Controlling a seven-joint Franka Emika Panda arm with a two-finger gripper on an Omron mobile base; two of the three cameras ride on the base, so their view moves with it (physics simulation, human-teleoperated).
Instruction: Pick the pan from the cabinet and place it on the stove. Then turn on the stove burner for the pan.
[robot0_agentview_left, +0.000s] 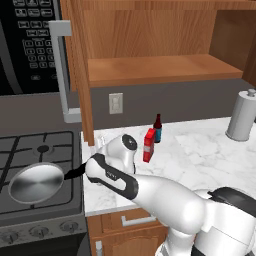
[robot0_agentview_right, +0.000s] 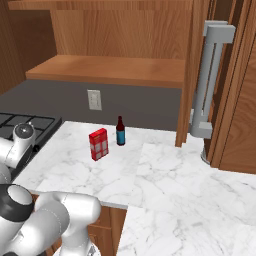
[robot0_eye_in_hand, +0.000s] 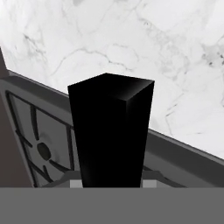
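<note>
We're lowering the round silver-grey metal pan (robot0_agentview_left: 36, 183) level onto the near-left grate, end effector clamping its black handle (robot0_eye_in_hand: 111, 131).

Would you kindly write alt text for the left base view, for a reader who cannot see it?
A silver pan sits on the dark stove at lower left, its black handle reaching toward the white robot arm. Behind lie a marble counter with a red box, a dark bottle and a paper towel roll.
</note>
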